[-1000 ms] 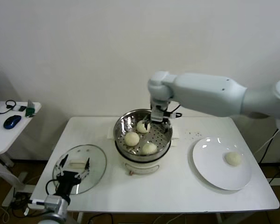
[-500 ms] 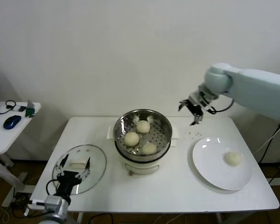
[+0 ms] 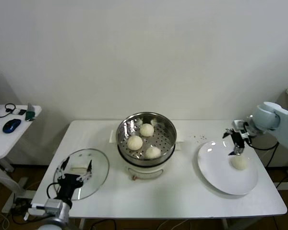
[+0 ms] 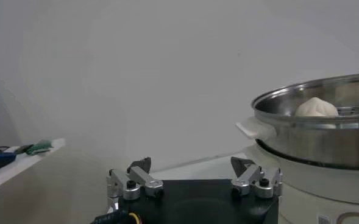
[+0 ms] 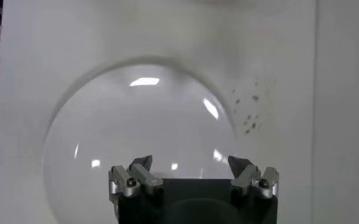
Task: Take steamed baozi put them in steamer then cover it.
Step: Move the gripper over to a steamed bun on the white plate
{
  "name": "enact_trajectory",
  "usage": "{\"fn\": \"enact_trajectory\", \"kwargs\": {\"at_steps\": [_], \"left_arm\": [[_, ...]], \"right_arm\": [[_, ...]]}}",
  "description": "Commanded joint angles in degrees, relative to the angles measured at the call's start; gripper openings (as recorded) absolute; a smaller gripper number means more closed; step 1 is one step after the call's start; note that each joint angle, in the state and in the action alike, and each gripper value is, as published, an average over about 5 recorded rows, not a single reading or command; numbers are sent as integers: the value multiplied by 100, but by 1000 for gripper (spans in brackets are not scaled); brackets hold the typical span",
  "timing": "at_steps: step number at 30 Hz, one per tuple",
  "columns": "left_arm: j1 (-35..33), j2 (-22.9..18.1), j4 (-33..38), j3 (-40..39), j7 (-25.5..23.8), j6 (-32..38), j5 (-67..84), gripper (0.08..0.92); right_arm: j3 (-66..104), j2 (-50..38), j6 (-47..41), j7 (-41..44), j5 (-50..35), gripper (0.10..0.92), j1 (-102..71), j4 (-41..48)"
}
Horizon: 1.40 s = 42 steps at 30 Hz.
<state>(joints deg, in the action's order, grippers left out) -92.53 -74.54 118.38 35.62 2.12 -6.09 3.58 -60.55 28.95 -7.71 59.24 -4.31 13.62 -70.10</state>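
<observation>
Near left table edge: your left gripper (image 3: 76, 168) idle, jaws wide, over round clear glass cover (image 3: 100, 167).

Centre: shiny steel steamer (image 3: 168, 125) holds three buns.

Right edge: last cream-white round baozi (image 3: 239, 162) on flat white plate (image 3: 216, 167), just below-front of right gripper (image 3: 235, 141); fingers wide, empty, arm reaching in from right.

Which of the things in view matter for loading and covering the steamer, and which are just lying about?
Job:
- three cream-white buns in the shiny steel steamer pot
- fourth cream-white bun on the flat white plate
- clear glass lid
- open right hand over the plate
- open left hand by the lid

Lying about:
- blue mouse on the side table
- dark specks on the white table
</observation>
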Motion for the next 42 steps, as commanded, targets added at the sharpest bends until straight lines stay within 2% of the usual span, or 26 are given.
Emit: {"fn": "enact_trajectory", "kwargs": {"at_steps": [1,20,38,42], "left_arm": [[14,-22,-9,-6,37,-34,-4,823],[-59,-128,49,24,164,-125,-109,823],[-37,-133,56,14,173,-145,-128,823],[-51,-137,68,12,173,-140,-132,823]], "right_arm": [[1659,-167,448,287,937,823,-1628,1183],[1582,1228,847,594,1388,823,-1474,2541],[1473,1376,966,699,1501,823,-1464,2724],[1463,1406,1015,698,1555,798,-1397,2802]]}}
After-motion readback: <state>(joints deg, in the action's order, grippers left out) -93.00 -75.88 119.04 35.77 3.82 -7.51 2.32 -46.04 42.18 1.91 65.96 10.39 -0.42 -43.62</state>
